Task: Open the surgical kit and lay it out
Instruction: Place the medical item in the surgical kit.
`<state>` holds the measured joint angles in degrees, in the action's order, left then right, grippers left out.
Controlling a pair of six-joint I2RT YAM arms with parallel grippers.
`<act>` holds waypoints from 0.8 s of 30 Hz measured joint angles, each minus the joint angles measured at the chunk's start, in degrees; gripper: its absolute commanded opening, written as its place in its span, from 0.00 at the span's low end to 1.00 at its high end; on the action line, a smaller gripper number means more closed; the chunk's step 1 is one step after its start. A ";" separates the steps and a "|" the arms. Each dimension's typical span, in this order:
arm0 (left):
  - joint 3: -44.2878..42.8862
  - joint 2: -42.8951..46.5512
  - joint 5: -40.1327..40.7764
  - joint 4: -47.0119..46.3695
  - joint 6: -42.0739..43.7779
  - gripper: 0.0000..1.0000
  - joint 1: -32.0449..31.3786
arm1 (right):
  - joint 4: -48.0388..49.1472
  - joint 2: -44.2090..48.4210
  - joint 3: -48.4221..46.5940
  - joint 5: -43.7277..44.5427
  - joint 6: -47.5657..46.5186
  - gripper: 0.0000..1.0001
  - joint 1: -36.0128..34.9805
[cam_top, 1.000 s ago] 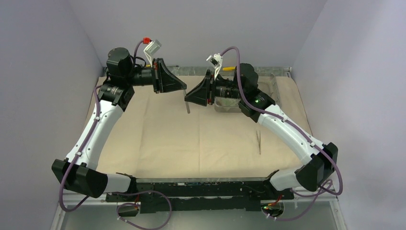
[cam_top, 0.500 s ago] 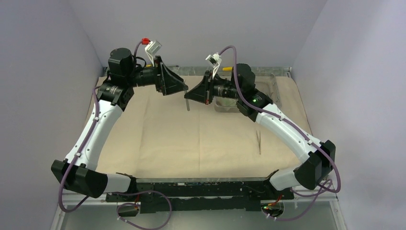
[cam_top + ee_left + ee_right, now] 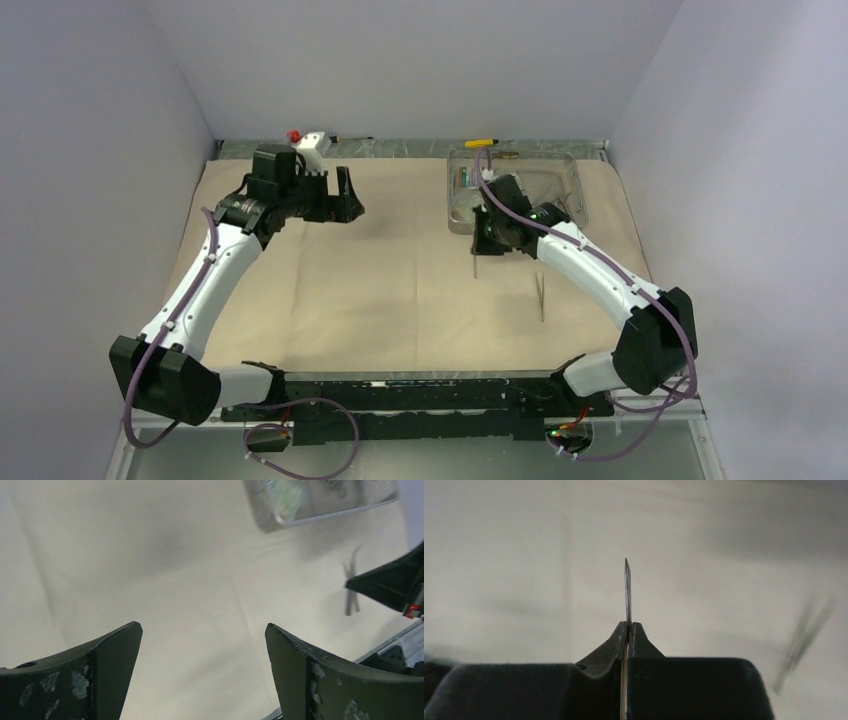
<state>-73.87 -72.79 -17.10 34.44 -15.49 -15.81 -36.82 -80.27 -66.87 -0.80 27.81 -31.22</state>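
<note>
The beige wrap cloth (image 3: 400, 290) lies spread flat over the table. The wire-mesh tray (image 3: 570, 180) stands on it at the back right, with printed packets (image 3: 467, 181) inside. My right gripper (image 3: 478, 238) hangs just in front of the tray's near left corner, shut on thin steel tweezers (image 3: 628, 592) that point down toward the cloth. Another steel instrument (image 3: 541, 298) lies on the cloth at the right. My left gripper (image 3: 347, 206) hovers over the back left of the cloth, open and holding nothing (image 3: 202, 626).
A yellow-handled screwdriver (image 3: 481, 143) lies behind the tray, off the cloth, and another tool (image 3: 345, 138) lies along the back edge. Grey walls close in the left, right and back. The black frame (image 3: 400, 385) runs along the near edge.
My left gripper opened and drew back left and lower. My right gripper closed on the tweezers, carried them right toward the tray and turned them downward.
</note>
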 measured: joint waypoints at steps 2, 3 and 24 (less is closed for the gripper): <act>2.71 0.39 1.73 0.37 -0.02 0.99 0.02 | -4.87 -0.55 1.51 4.39 0.55 0.00 0.83; 3.76 0.63 2.12 0.31 -0.04 1.00 0.02 | -7.04 -0.92 2.56 6.08 0.74 0.00 1.44; 7.19 0.20 2.86 -4.92 1.03 0.99 0.02 | -8.28 -13.94 12.94 10.99 -6.43 0.12 9.35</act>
<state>-66.67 -72.60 -14.24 29.52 -14.46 -15.79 -45.10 -94.21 -53.93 10.20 21.39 -21.87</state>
